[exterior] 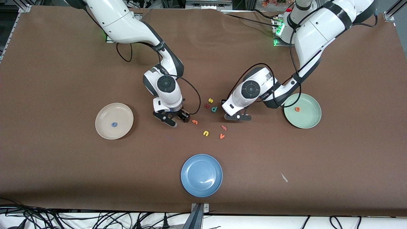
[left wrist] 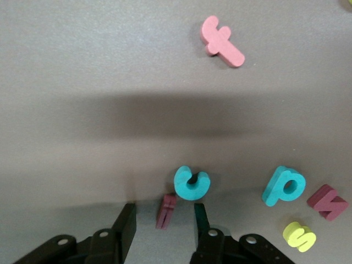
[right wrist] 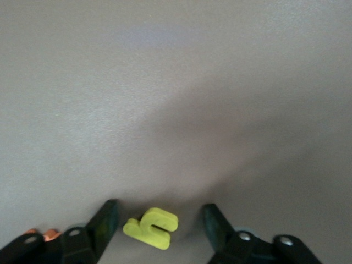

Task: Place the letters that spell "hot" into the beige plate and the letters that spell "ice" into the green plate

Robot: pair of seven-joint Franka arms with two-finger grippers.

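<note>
My left gripper (exterior: 237, 117) (left wrist: 163, 221) is low over the table, open, with the dark red i (left wrist: 166, 210) lying between its fingers untouched. The teal c (left wrist: 191, 182) lies just past the fingertips. My right gripper (exterior: 177, 120) (right wrist: 160, 223) is open too, down around the yellow h (right wrist: 151, 226), with gaps on both sides. The blue o (exterior: 114, 124) lies in the beige plate (exterior: 105, 131). The orange e (exterior: 297, 109) lies in the green plate (exterior: 306, 122). The hooked salmon-orange t (exterior: 224, 128) (left wrist: 221, 41) lies on the table between the grippers, nearer the front camera.
A yellow s (exterior: 210, 100), dark red k (exterior: 207, 106) and teal p (exterior: 214, 109) cluster beside the left gripper. Another orange letter (exterior: 195, 121) lies beside the right gripper. A yellow u (exterior: 206, 133) and orange v (exterior: 222, 136) lie nearer the camera. The blue plate (exterior: 201, 175) sits nearest it.
</note>
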